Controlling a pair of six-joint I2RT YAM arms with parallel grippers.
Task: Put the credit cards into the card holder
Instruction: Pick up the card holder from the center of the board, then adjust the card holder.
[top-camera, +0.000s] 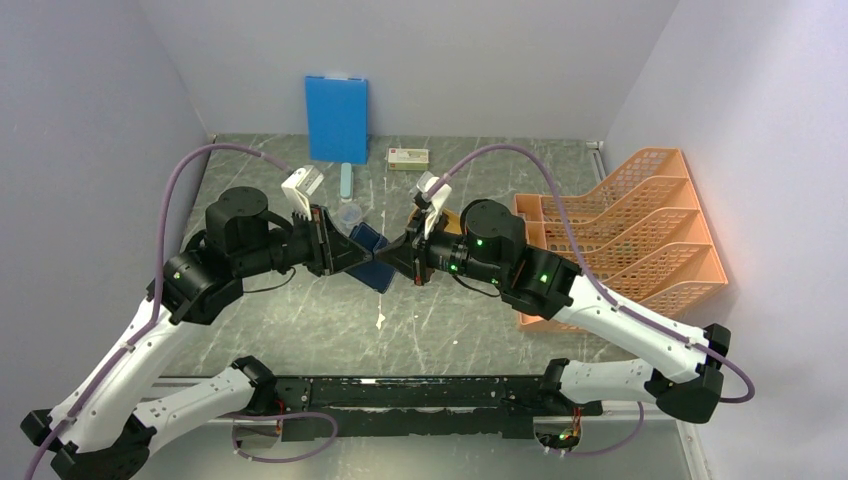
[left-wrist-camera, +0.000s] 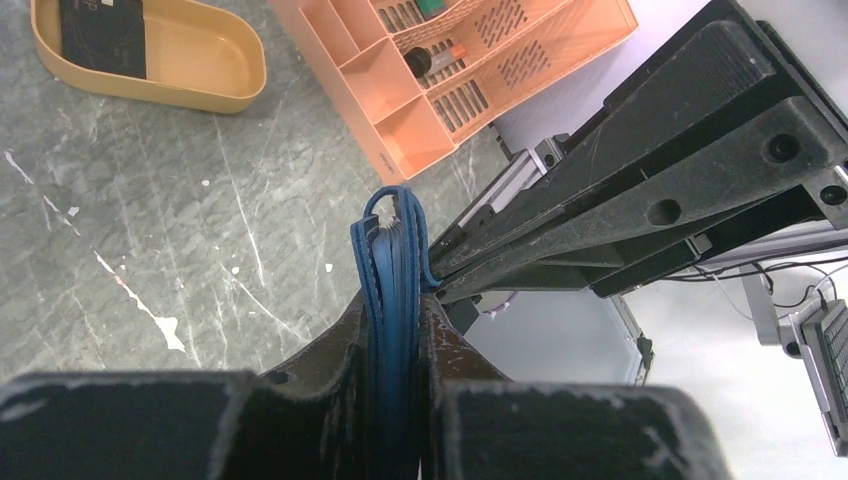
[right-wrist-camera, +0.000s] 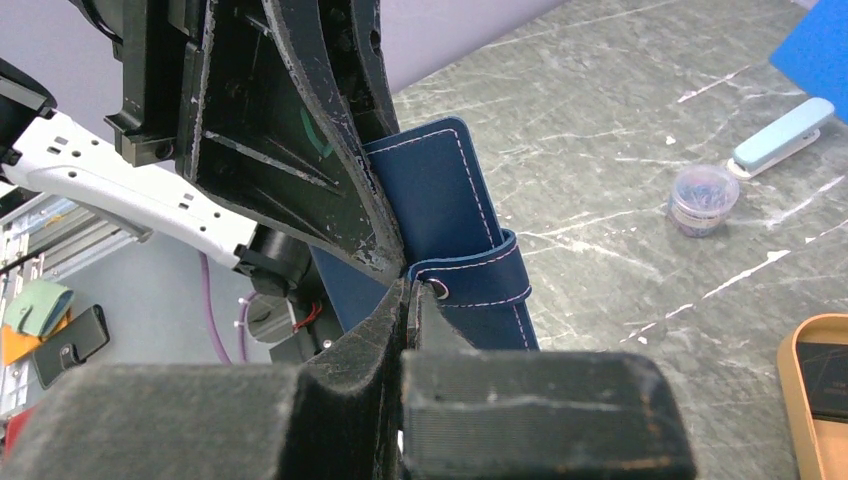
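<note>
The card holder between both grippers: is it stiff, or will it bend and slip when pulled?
Probably fairly stiff: clamped in the left gripper, the card holder sticks out straight, layers unbent. Its snap tab curls softly, so it likely flexes where the right gripper pinches it. The smooth cover may slip.

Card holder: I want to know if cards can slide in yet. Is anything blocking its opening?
Yes. The snap tab wraps over the closed edge of the card holder, pinched by the right claw, and the left claw clamps it flat.
</note>
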